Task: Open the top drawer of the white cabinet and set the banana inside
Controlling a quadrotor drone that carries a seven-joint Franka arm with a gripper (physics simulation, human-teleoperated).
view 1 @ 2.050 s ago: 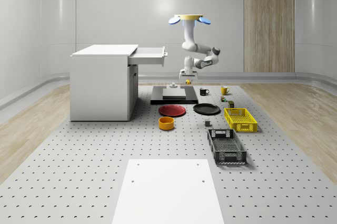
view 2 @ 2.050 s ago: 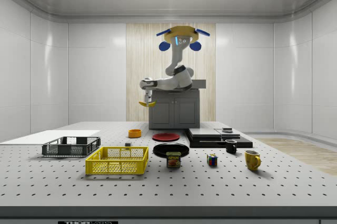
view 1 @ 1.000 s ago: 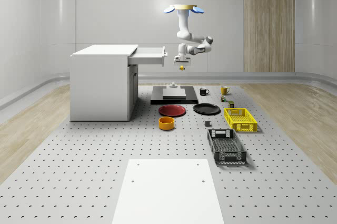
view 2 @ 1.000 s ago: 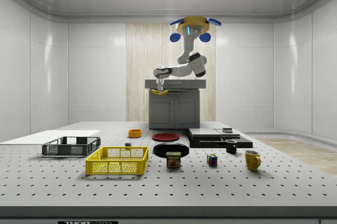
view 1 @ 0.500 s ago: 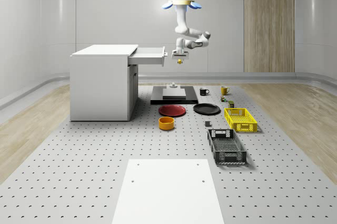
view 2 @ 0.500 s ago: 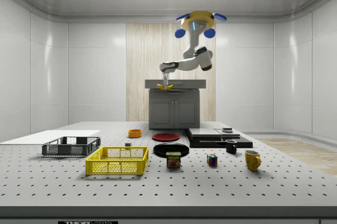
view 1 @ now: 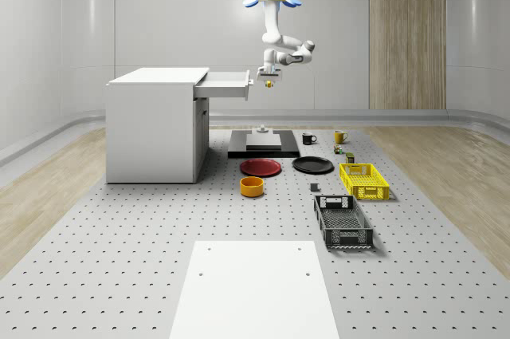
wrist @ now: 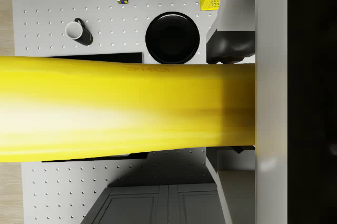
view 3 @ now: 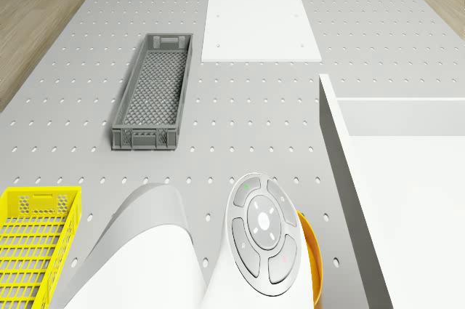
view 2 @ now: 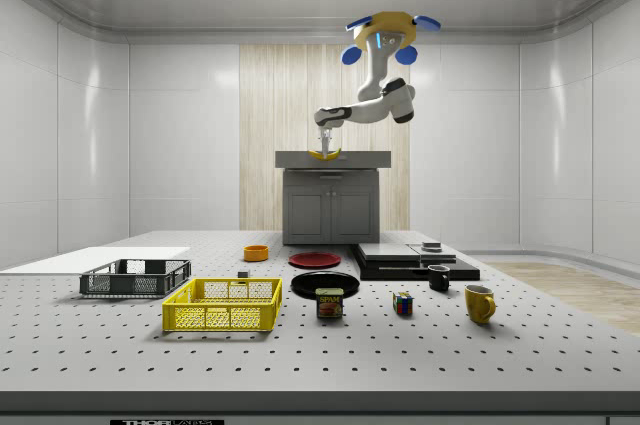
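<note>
Your banana (view 2: pixel 324 155) hangs pinched in the end effector (view 1: pixel 268 80), in the air just beside the open top drawer (view 1: pixel 227 84) of the cabinet (view 1: pixel 151 128), level with its front. The drone (view 1: pixel 272 0) hovers high above the desk (view 1: pixel 119 259), off the drawer's front. By my reading you're mid-carry: next, bring the banana over the drawer's cavity, lower, release. The can (view 2: pixel 329 303) reads "SPAM".
</note>
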